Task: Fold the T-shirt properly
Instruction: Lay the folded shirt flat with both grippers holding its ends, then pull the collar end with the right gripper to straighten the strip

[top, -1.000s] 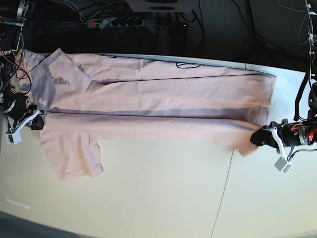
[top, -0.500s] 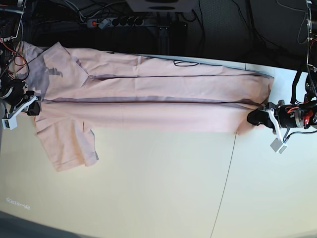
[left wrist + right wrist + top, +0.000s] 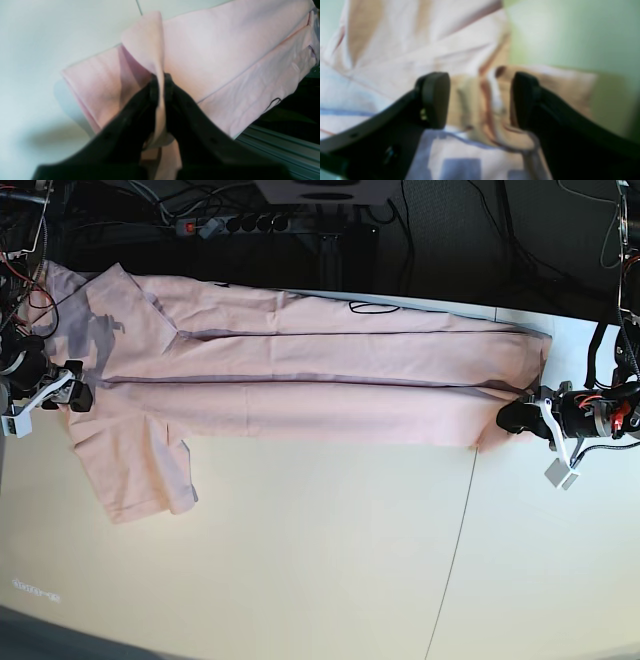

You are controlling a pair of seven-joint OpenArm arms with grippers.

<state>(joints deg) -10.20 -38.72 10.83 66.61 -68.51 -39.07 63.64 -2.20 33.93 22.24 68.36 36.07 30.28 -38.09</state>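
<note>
The pale pink T-shirt [image 3: 300, 380] lies lengthwise across the far half of the table, folded into a long band. One sleeve [image 3: 140, 470] sticks out toward the near side at the left. At the right end, my left gripper [image 3: 512, 417] is shut on the hem corner. The left wrist view shows its black fingers [image 3: 172, 100] pinching a raised fold of cloth [image 3: 150, 45]. At the left end, my right gripper [image 3: 78, 395] is open. In the right wrist view its fingertips [image 3: 435, 100] stand wide apart around a bunched ridge of fabric [image 3: 490, 112], not pinching it.
A power strip [image 3: 235, 225] and cables lie behind the table's far edge. A thin black loop [image 3: 378, 307] is printed near the shirt's far side. A seam line [image 3: 455, 550] crosses the pale tabletop [image 3: 320, 560]. The aluminium table rail [image 3: 282, 145] runs near my left gripper.
My right gripper has opened and let go of the shirt's left end. Over the second, both arms carried the near edge toward the far side.
</note>
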